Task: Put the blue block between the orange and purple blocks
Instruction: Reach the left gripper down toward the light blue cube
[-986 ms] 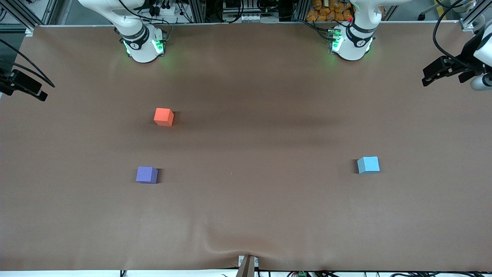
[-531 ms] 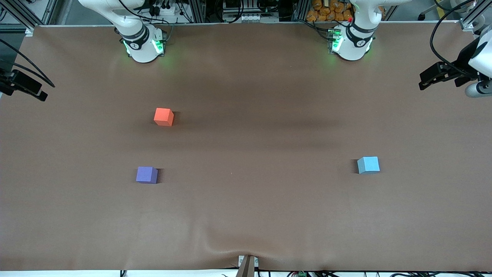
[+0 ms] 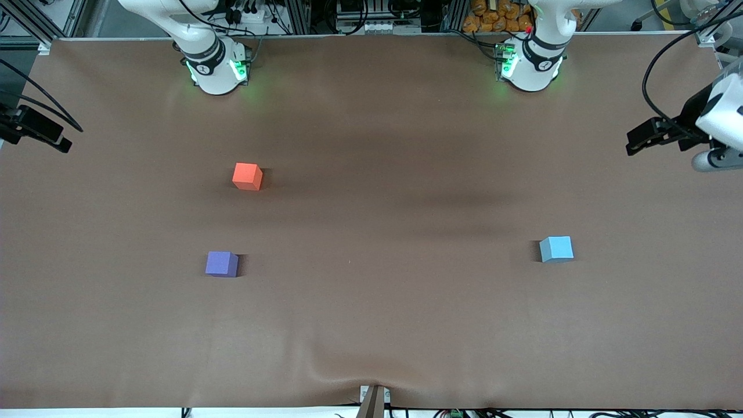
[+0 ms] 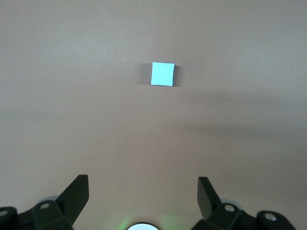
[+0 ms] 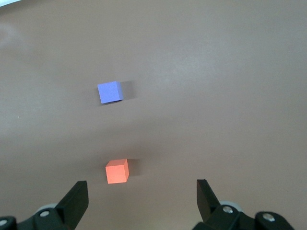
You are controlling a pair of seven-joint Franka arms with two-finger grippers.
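One blue block is sitting untouched toward the left arm's end of the counter, well apart from the orange block and purple block, whose gap is awaiting it. Left gripper is hanging above the blue block, fingers spread, likely lining up a pick; right gripper is waiting over the pair, fingers spread.

A big brown table fills the room (its top is smooth and flat), with metal frames along its edge.

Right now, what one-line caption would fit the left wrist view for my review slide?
Open left gripper high above the brown table, the blue block lying alone ahead, untouched.
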